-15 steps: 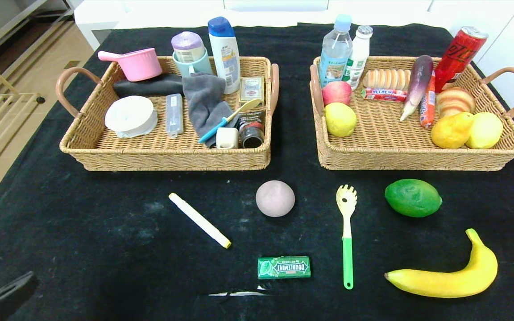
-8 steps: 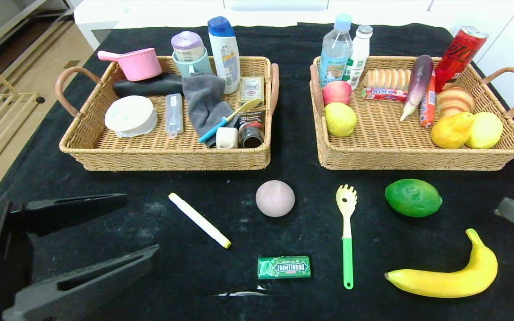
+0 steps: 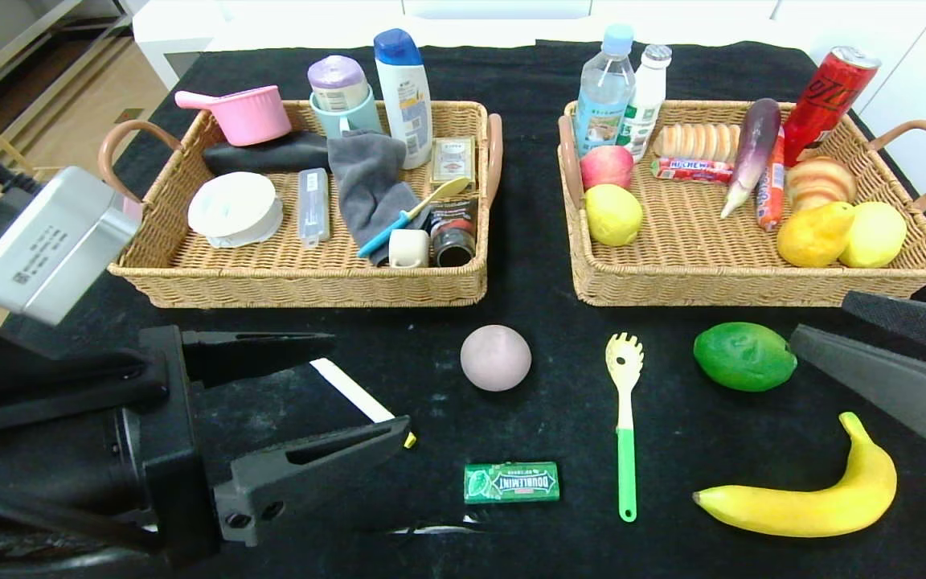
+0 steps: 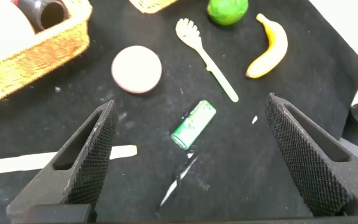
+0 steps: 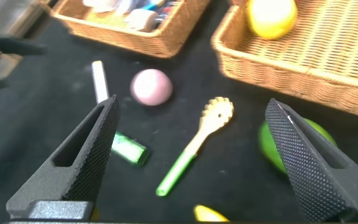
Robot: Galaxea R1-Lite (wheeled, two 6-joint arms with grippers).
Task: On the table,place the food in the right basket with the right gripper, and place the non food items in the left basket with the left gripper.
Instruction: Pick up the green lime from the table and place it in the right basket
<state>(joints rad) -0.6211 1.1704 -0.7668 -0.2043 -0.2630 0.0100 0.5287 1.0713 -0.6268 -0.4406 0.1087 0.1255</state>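
Looking down from the head view, the left gripper (image 3: 358, 386) hangs with fingers spread over the white marker (image 3: 350, 392), which lies left of the pink ball (image 3: 496, 358), while the right gripper (image 3: 817, 322), also spread, sits just right of the green lime (image 3: 744, 356). From the left wrist, the marker (image 4: 61, 158) shows beside one finger, left of the ball (image 4: 137, 69); it looks light, stiff and slick, best pinched mid-barrel. From the right wrist, the lime (image 5: 275, 146) lies partly behind the right finger, right of the ball (image 5: 151, 86); firm and rollable, so grip its middle
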